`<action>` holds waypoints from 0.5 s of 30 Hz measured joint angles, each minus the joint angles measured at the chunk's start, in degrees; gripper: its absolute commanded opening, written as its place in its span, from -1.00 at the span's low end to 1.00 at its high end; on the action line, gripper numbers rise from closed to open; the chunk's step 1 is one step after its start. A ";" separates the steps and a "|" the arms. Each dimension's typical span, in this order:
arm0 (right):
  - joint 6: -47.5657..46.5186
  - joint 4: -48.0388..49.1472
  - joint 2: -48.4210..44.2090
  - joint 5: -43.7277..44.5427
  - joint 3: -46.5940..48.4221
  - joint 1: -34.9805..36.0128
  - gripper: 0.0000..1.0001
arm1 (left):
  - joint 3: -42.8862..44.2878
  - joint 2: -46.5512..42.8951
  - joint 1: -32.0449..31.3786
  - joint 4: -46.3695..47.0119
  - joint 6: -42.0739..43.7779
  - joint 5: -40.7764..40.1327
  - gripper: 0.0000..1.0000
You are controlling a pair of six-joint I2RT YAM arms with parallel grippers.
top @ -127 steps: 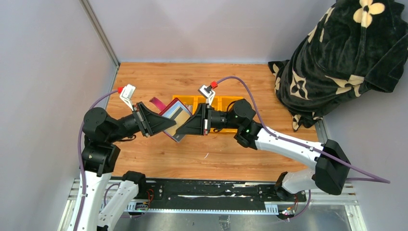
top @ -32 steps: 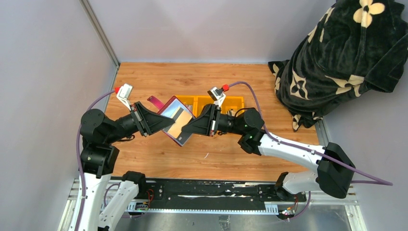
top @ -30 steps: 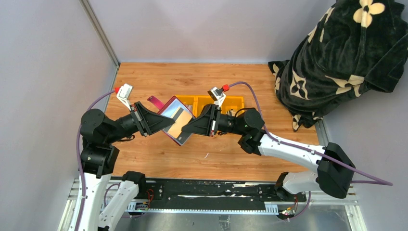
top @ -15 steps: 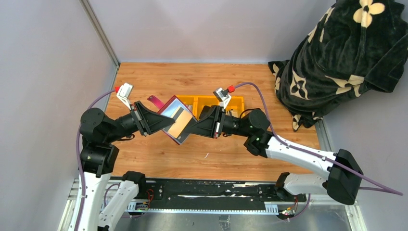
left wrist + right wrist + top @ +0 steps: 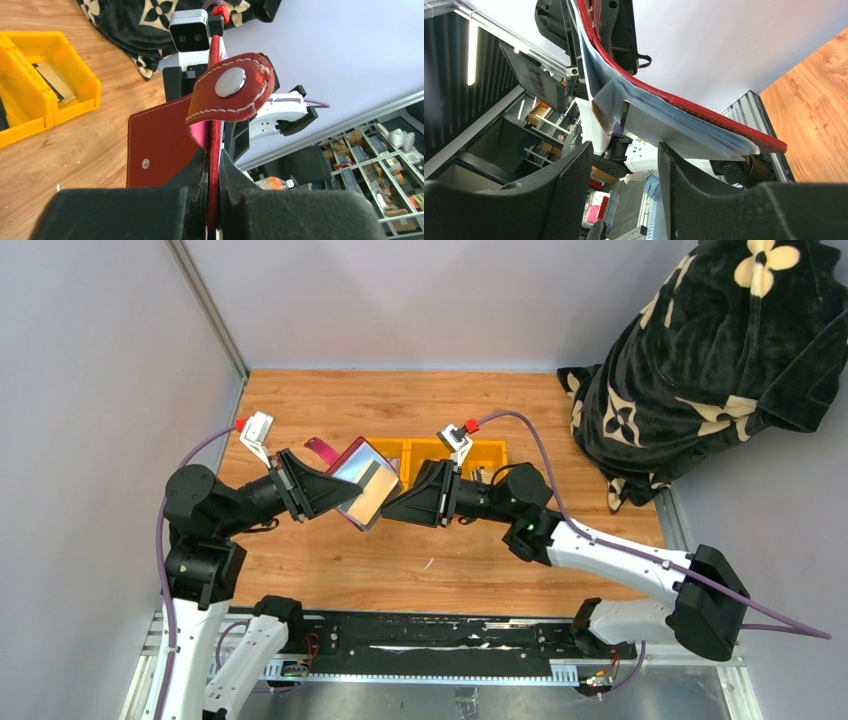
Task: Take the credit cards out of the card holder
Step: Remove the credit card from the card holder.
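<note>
card holder (image 5: 362, 483) above table (image 5: 330, 400), tray (image 5: 488, 452) behind

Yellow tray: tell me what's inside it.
The end compartment of the yellow tray holds flat cards, tan and dark. The right arm covers most of the rest.

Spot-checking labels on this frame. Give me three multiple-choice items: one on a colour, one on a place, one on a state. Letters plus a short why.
1. What colour is the tray? A) blue B) green C) yellow
2. Where is the card holder? A) lying loose, unheld B) held in the air by the left gripper C) inside the tray
3. The right gripper is: A) open B) shut on a card C) shut on the tray
Answers: 1 C, its walls are bright yellow; 2 B, the left gripper clamps its edge in mid-air; 3 A, its fingers stand apart.
</note>
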 measured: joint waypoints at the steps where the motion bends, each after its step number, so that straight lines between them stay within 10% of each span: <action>1: 0.00 0.13 0.20 0.00 0.26 0.00 0.05 | 0.00 0.00 0.00 -0.07 0.07 -0.15 -0.88; 15: 1.75 3.45 3.89 -1.25 3.08 0.07 -0.58 | 0.00 -0.02 0.02 -0.46 0.37 -0.74 -0.89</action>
